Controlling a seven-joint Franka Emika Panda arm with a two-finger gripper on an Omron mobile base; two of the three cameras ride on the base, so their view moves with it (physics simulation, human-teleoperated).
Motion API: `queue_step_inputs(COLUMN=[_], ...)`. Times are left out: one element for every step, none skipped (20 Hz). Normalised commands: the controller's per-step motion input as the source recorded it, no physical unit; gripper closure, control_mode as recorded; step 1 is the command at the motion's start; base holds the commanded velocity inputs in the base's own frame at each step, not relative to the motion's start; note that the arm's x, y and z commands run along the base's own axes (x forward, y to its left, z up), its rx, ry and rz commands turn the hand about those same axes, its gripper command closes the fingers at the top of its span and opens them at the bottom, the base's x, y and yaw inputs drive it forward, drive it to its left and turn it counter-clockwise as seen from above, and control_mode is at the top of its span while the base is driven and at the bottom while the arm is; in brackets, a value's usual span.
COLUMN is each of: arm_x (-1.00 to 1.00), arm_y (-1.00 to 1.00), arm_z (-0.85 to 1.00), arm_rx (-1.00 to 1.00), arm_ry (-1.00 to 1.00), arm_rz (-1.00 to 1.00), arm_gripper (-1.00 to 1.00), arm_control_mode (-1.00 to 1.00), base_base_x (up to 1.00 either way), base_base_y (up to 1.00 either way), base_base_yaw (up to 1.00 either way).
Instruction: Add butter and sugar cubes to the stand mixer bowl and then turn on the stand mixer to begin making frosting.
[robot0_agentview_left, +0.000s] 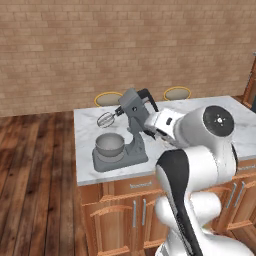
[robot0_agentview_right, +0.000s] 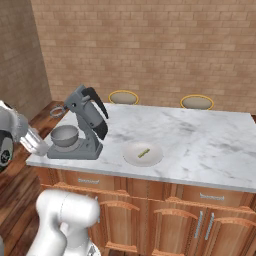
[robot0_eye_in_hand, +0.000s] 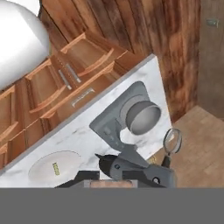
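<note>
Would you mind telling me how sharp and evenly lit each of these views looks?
Left base view: flat light, soft shadow under the stand mixer. Right base view: even, the plate slightly blurry. Hand view: rolled, the stand mixer bowl gleams.

1. The robot's forearm covers the rear of the stand mixer (robot0_agentview_left: 131, 131) in the left base view, along with the counter (robot0_agentview_left: 87, 122) behind it.
2. The small yellowish piece (robot0_agentview_right: 144, 152) on the white plate (robot0_agentview_right: 131, 155) is too small to identify.
3. In the hand view, the grey band cuts off part of the mixer's head, and the gripper tips show above it.
4. Two stools (robot0_agentview_right: 123, 96) at the far side show only their seat tops.
</note>
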Motion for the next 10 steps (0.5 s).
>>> queue_step_inputs(arm_x=[-0.02,0.0,0.0,0.0,0.0,0.01,0.11,0.15,0.25,0.32], arm_y=[0.74,0.79,0.76,0.74,0.74,0.71,0.61,0.57,0.5,0.42], arm_z=[0.0,0.0,0.0,0.0,0.0,0.0,0.0,-0.04,-0.04,-0.08], arm_rx=[-0.51,-0.5,-0.49,-0.47,-0.43,-0.4,-0.35,-0.31,-0.29,-0.26], arm_ry=[-0.07,-0.03,-0.02,-0.03,-0.06,-0.06,-0.06,-0.07,-0.07,-0.07], arm_rz=[-0.08,-0.1,-0.1,-0.1,-0.09,-0.07,-0.07,-0.06,-0.06,-0.05], arm_gripper=[1.0,1.0,1.0,1.0,1.0,1.0,1.0,1.0,1.0,1.0], arm_control_mode=[-1.0,-1.0,-1.0,-1.0,-1.0,-1.0,-1.0,-1.0,-1.0,-1.0], base_base_x=[0.0,0.0,0.0,0.0,0.0,0.0,0.0,0.0,0.0,0.0], base_base_y=[0.0,0.0,0.0,0.0,0.0,0.0,0.0,0.0,0.0,0.0], base_base_yaw=[0.0,0.0,0.0,0.0,0.0,0.0,0.0,0.0,0.0,0.0])
